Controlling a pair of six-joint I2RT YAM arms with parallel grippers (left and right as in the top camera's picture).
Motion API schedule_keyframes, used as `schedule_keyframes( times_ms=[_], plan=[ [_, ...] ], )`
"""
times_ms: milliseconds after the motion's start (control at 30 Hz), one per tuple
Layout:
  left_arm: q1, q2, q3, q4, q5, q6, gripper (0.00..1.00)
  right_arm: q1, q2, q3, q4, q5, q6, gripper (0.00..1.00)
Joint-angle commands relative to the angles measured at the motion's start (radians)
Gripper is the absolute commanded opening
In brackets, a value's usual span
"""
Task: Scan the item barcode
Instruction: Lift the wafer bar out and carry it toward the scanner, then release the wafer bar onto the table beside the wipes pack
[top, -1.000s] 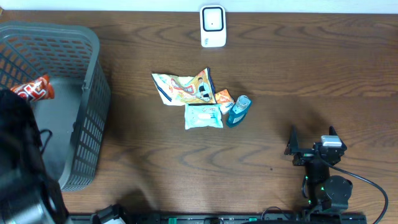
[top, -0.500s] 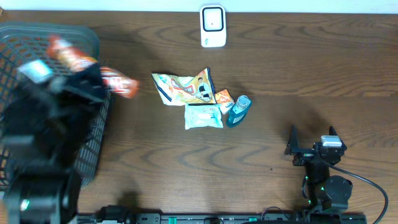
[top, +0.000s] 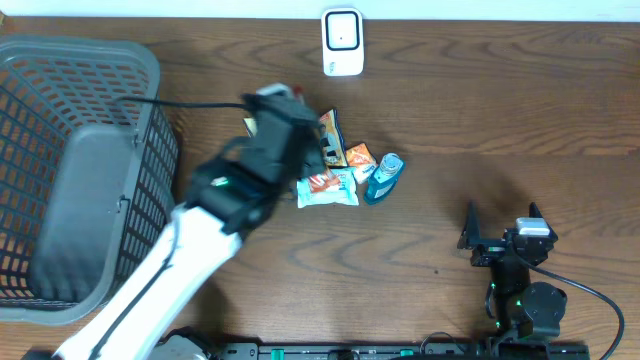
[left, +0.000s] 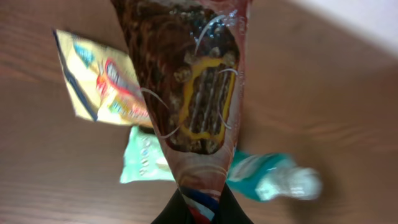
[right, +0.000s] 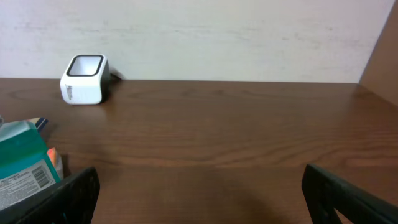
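Snack packet (left: 193, 93), pinched in left fingers (left: 166, 218), has moved from basket (top: 90, 50) to over pile (top: 340, 190); right fingers (right: 68, 199) stand spread.

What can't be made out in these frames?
Left wrist: brown plastic snack wrapper, top cut by the edge, no barcode showing.
Left wrist: teal plastic bottle behind it, blurred.
Overhead: left arm covers most of the yellow snack bag.
Right wrist: bottle cut by left edge.

Overhead top-down; left wrist close on packet (left: 199, 93); right wrist low toward scanner (right: 84, 79).
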Motion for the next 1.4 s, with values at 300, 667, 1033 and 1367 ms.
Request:
schedule_keyframes(
  times_ms=[300,667,1033,1367],
  plan=[
    [-0.038,0.258,-0.041,-0.061,-0.264,-0.078,0.07,0.005,-0.002,-0.001,-0.004,0.001,0.014,0.99],
    [0.057,0.426,-0.041,-0.056,-0.263,-0.082,0.07,0.005,-0.002,-0.001,-0.004,0.001,0.014,0.99],
    [0.053,0.368,-0.029,-0.065,-0.264,0.005,0.53,0.005,-0.002,-0.001,-0.004,0.001,0.014,0.99],
    [0.059,0.082,0.015,-0.026,-0.442,0.173,0.99,0.005,-0.002,-0.001,-0.004,0.001,0.014,0.99]
  ],
)
